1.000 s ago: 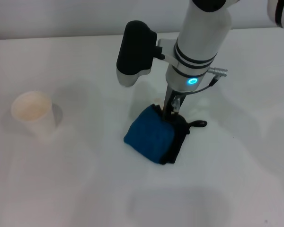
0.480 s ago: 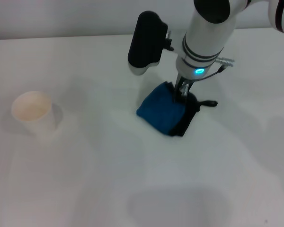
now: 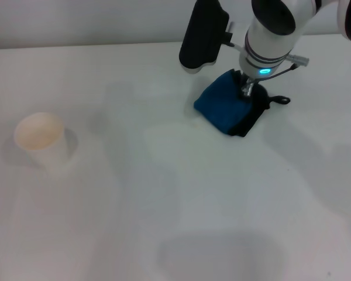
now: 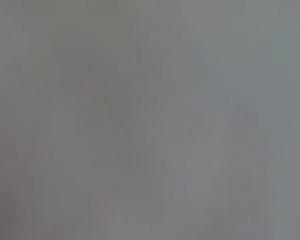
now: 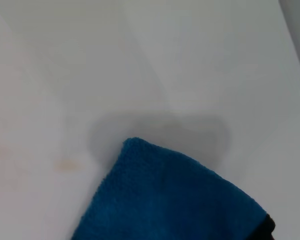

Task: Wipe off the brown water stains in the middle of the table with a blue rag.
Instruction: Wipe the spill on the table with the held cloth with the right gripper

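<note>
Right gripper [image 3: 245,91] drags the blue rag [image 3: 225,108], pressing it flat on the bench [image 3: 164,205] toward the far right side — sliding motion fits a wipe stroke, my read. Fingers closed on the rag's black-edged end; loop tail sticks out right. Only a faint tan speck of brown stains [image 5: 69,164] shows just beside the rag (wrist view). Paper cup [image 3: 41,140] stands well apart, left. Left arm not visible.

Right arm reaches down at the far right — its hand [image 3: 246,91] points downward at a slant.
</note>
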